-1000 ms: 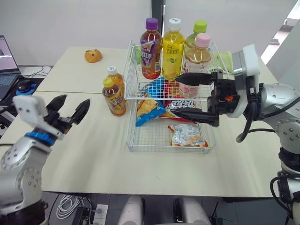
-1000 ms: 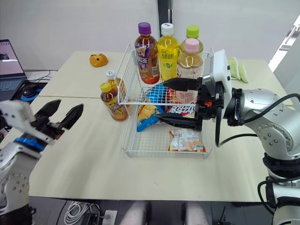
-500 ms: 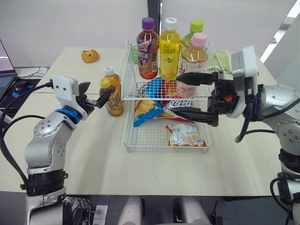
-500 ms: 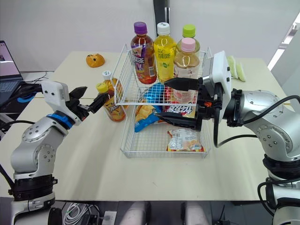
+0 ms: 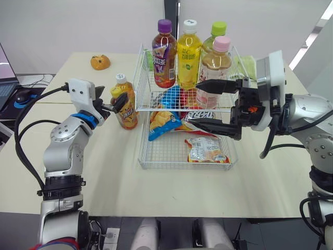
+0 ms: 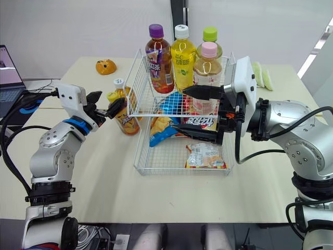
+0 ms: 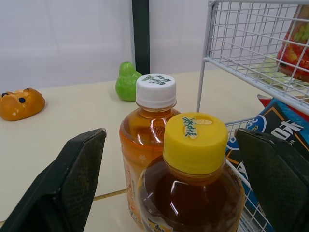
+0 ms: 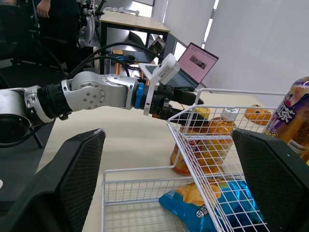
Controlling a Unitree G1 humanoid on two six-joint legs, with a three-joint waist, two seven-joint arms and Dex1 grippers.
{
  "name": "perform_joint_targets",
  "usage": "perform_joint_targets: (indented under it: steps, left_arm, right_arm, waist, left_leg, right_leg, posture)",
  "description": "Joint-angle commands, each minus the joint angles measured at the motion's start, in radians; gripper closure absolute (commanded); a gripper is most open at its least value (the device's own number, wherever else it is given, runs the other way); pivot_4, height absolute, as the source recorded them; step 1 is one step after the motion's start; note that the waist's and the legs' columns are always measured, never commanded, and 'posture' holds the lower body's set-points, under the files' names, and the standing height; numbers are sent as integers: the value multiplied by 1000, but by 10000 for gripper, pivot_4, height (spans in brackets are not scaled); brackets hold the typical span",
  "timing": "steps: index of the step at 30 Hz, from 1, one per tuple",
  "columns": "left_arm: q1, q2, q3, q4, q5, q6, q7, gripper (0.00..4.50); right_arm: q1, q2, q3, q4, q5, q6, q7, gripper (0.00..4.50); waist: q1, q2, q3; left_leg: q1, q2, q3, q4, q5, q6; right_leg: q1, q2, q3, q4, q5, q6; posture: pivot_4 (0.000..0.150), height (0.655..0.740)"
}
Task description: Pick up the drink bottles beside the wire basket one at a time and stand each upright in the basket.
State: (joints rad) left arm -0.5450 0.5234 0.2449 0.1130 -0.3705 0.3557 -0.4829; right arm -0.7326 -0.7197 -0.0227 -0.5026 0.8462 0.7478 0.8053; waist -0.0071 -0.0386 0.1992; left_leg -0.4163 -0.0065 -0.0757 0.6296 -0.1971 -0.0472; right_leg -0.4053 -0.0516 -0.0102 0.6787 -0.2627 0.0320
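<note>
left fingers (image 7: 72, 183) astride yellow-capped bottle (image 7: 194, 145) — seemingly clear, white-capped bottle (image 7: 154, 92) just behind

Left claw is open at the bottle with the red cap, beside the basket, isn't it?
Not quite: the cap is yellow, not red. The left wrist view shows the left claw open at the bottle with the yellow cap, beside the basket.
</note>
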Motion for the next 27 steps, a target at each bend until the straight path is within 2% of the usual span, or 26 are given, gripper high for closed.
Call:
perform_joint_targets:
  steps: [1, 10, 14, 20, 21, 27]
  left_arm:
    - [-38, 4, -2, 6, 14, -44, -10, 589]
    - [-70, -3, -13, 68, 33, -75, -27, 589]
    - [-77, -4, -16, 84, 36, -84, -36, 9784]
    - [-82, -7, -15, 97, 41, -89, -44, 29934]
    - [-83, -7, -14, 98, 42, -89, -45, 31326]
    - [-77, -3, -4, 84, 36, -82, -49, 31309]
  right_arm:
    - [-6, -6, -34, -28, 1, -15, -5, 0]
    - [-9, -6, -36, -34, 2, -12, -15, 0]
    - [-7, -7, -38, -37, 5, -10, -19, 0]
    - [-5, -9, -43, -40, 11, -9, -24, 0]
    - [-5, -9, -43, -40, 11, -9, -24, 0]
    - [-4, -11, -45, -40, 12, -8, -23, 0]
  waist:
    - [0, 0, 0]
    - [0, 0, 0]
    - [0, 0, 0]
    - [-1, 0, 0]
    - [-1, 0, 0]
    - [-1, 0, 0]
  left_leg:
    - [0, 0, 0, 0, 0, 0]
    - [0, 0, 0, 0, 0, 0]
    - [0, 0, 0, 0, 0, 0]
    - [0, 0, 0, 0, 0, 0]
    - [0, 0, 0, 0, 0, 0]
    - [0, 0, 0, 0, 0, 0]
  right_leg:
    - [0, 0, 0, 0, 0, 0]
    - [0, 0, 0, 0, 0, 0]
    - [0, 0, 0, 0, 0, 0]
    - [0, 0, 0, 0, 0, 0]
    - [0, 0, 0, 0, 0, 0]
    - [0, 0, 0, 0, 0, 0]
  posture:
    - [1500, 7400]
    - [1500, 7400]
    - [1500, 7400]
    - [1500, 7400]
    - [1500, 7400]
    - [1500, 7400]
